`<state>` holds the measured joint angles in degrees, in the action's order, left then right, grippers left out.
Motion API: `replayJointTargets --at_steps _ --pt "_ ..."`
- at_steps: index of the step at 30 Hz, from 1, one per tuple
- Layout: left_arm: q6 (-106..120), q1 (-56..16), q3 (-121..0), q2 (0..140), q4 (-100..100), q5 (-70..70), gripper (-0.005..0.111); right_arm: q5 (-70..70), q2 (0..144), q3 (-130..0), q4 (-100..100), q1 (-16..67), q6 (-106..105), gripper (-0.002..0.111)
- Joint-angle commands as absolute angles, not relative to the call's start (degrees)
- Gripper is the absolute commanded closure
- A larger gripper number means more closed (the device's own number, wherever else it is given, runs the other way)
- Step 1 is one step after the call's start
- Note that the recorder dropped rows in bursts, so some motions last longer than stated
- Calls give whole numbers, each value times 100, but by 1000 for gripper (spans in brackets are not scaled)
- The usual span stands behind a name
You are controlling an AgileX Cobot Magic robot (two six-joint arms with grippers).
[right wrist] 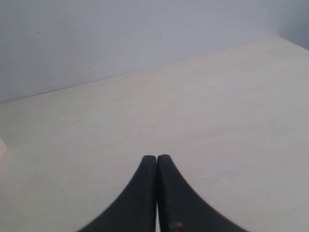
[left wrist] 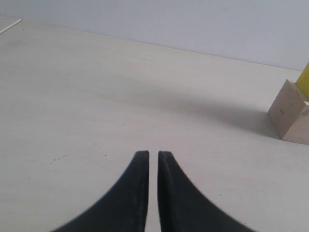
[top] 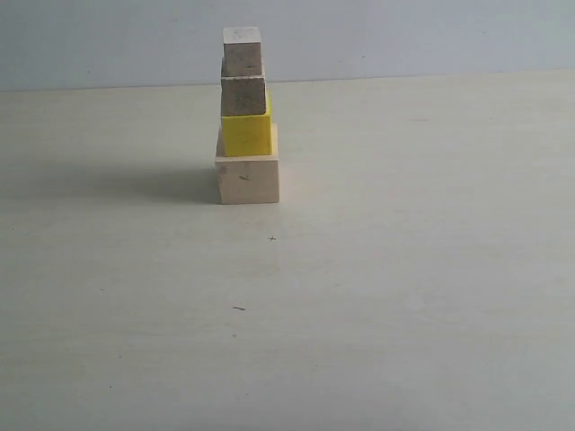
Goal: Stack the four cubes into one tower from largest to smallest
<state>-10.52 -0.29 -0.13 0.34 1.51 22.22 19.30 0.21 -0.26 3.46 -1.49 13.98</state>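
A pale, matte bench (top: 404,314) with a faint wood-like grain fills most of each view. Beyond the tower (top: 246,126) it ends at a plain grey-blue wall (top: 404,36). The tower stands on the bench in front of that wall, and a soft shadow spreads from its foot to the left in the exterior view. A few tiny dark specks (top: 239,308) lie on the bench on the camera side of the tower.

The tower has four blocks. The large cube (top: 247,180), pale bare wood with square edges, sits at the bottom. The yellow cube (top: 245,135) on it is bright and smooth, with no visible grain. Above that come the medium-small cube (top: 243,96) and the smallest cube (top: 242,51), both wooden and looking greyer in the shade. The blocks are not quite aligned, and the grain of the upper two is too dim to read.

In the left wrist view only a corner of the large cube and a sliver of the yellow cube show, both cut off at the frame edge. A thin white strip (left wrist: 10,26) far from the tower cannot be identified.

Only the tapering black fingers of each pincer are in frame. The left pincer (left wrist: 153,155) is all but pressed together, with a thin slit between its tips and nothing in it, and it is well apart from the tower. The right pincer (right wrist: 157,158) is pressed fully together over bare bench.
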Motion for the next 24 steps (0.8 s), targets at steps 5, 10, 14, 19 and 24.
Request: replayJointTargets --at_steps 5,10,14,19,24 --pt "-1022 -64 0 0 135 2124 97 1711 0 0 0 -32 229 108" --pt "-1022 -64 0 0 135 2124 97 1736 0 0 0 -32 0 108" --pt "-1022 -64 0 0 135 2124 97 1775 0 0 0 -32 -45 108" --pt "-1022 -64 0 0 135 2124 97 1928 0 0 0 -32 -45 108" --pt "-1022 -64 0 0 135 2124 97 1928 0 0 39 -32 -124 108"
